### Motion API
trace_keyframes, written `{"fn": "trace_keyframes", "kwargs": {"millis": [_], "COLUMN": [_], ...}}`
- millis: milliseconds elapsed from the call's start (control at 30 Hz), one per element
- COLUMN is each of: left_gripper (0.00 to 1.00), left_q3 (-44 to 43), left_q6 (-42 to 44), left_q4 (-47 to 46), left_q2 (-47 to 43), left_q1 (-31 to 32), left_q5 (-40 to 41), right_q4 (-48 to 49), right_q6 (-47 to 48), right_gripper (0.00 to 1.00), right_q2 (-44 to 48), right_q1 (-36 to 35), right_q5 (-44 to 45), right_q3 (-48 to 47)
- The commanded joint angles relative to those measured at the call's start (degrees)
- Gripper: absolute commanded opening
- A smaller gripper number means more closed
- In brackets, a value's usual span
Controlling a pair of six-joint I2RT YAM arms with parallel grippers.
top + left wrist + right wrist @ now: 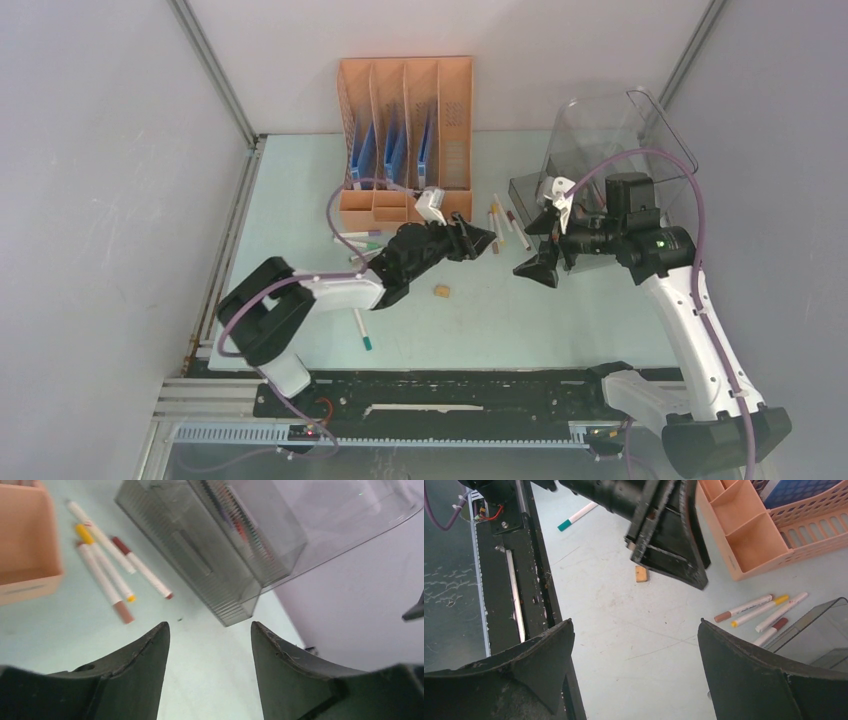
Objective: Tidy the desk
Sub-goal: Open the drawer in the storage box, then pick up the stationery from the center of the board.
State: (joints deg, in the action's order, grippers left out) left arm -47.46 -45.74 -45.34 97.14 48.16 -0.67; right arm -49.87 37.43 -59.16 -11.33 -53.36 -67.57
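Overhead, the left gripper [482,240] and right gripper [535,268] hovered nose to nose above the desk [560,320] — any advance risked collision. Left wrist: jaws parted, empty, markers [107,575] ahead-left. Right wrist: jaws spread wide, empty — a tan block [641,573] beyond them.

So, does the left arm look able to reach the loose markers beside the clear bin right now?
Probably yes. The left gripper hangs open and empty just short of the markers, with bare desk between. The orange rack and clear bin flank them, but leave a gap.
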Motion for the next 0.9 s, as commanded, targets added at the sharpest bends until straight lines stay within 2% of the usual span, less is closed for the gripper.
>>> {"fn": "trace_keyframes", "kwargs": {"millis": [0,100,233,433,500,633,733,867], "left_gripper": [0.65,0.67,0.79,0.88,0.88,0.89,0.97,1.0], "left_q3": [6.14,10.09,13.14,15.75,17.19,19.21,23.21,26.67], "left_q6": [12.23,18.3,24.92,31.64,30.6,33.55,35.71,34.15], "left_q4": [6.55,12.99,21.04,29.99,30.35,30.82,27.54,25.49], "left_q2": [-10.16,-16.5,-23.83,-32.64,-34.89,-40.49,-43.7,-46.96], "left_q1": [0.1,-0.08,-1.25,-3.36,-5.29,-5.84,-6.27,-8.04], "left_q5": [7.14,11.79,18.26,29.67,29.27,32.4,37.88,37.55], "right_q4": [1.54,0.73,-1.55,2.41,4.05,12.28,18.61,21.43], "right_q6": [1.52,3.62,10.11,15.88,16.19,10.11,4.2,-0.78], "right_gripper": [1.0,1.0,1.0,1.0,1.0,1.0,1.0,0.99], "right_q2": [-0.23,-0.92,-2.23,-5.81,-8.16,-11.42,-15.24,-22.22], "right_q1": [0.01,-0.89,-5.86,-14.57,-16.96,-22.93,-27.52,-32.48], "right_q5": [-2.1,-3.41,-4.34,2.91,5.59,15.35,22.38,30.01], "right_q3": [0.77,1.61,3.06,8.68,9.49,10.05,10.06,8.1]}}
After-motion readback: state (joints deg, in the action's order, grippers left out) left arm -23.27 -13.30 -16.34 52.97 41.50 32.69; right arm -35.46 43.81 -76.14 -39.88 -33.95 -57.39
